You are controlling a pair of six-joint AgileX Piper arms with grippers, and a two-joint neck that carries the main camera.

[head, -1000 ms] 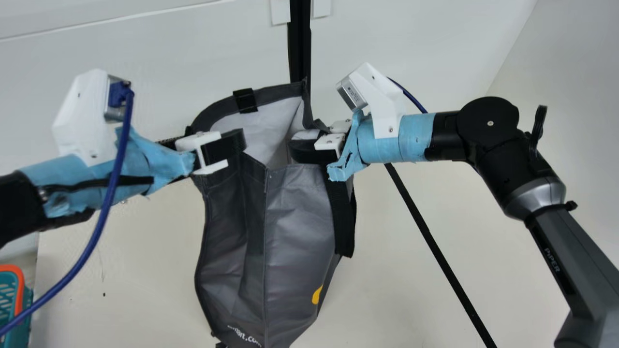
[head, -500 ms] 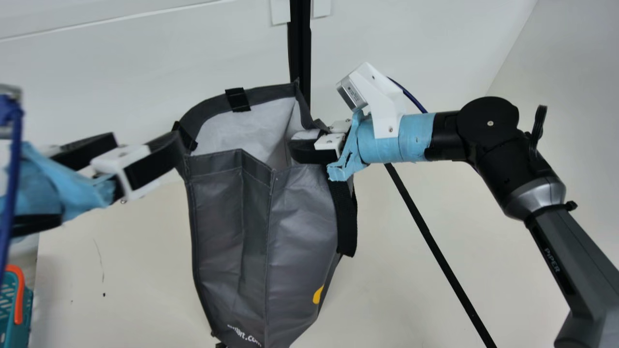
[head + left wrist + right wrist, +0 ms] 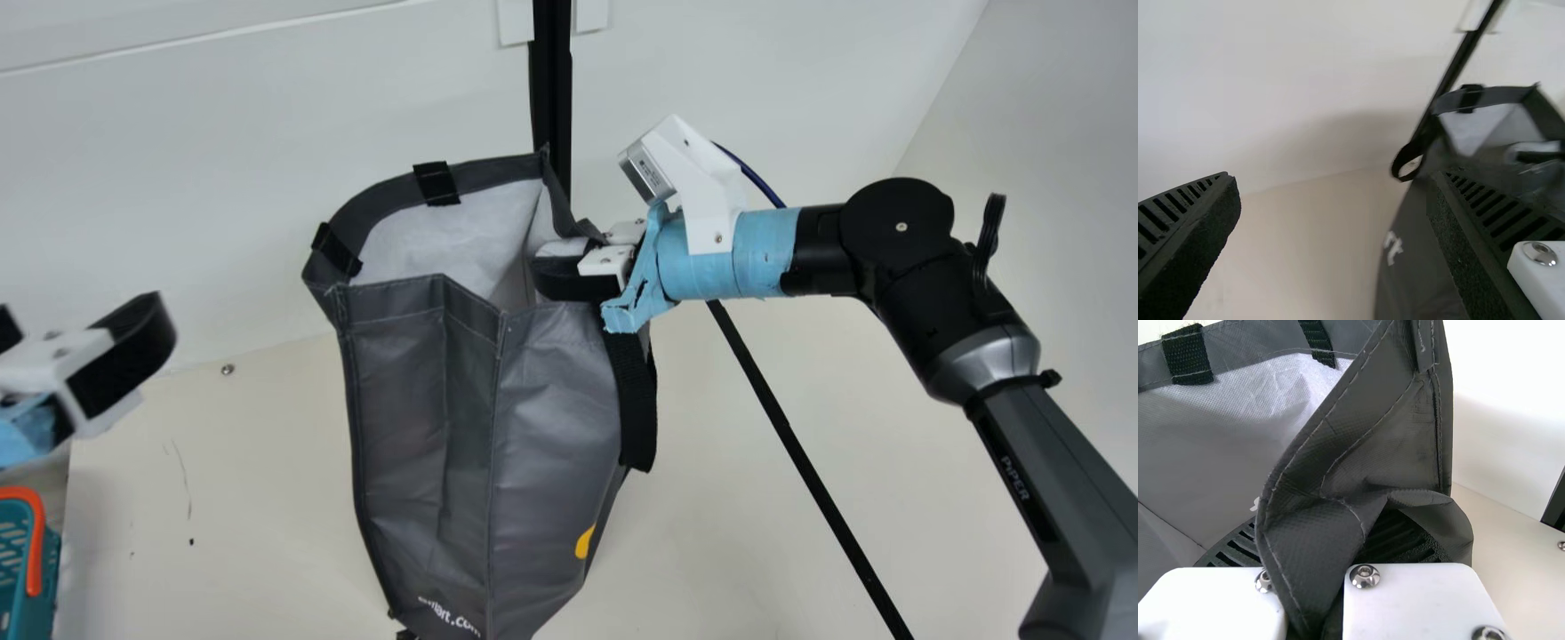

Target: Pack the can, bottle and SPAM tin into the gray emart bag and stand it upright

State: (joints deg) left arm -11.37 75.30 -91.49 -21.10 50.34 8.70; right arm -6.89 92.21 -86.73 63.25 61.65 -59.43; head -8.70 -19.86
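While right gripper clamps its 1 o'clock rim, creased gray bag gapes, left gripper spread empty at 9 o'clock.

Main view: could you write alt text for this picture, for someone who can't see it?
A gray bag stands upright with its mouth open and pale lining showing, its rim pinched in the robot's right gripper. The robot's left gripper is open and apart from the bag, with part of a teal, orange-trimmed basket at the lower left edge.
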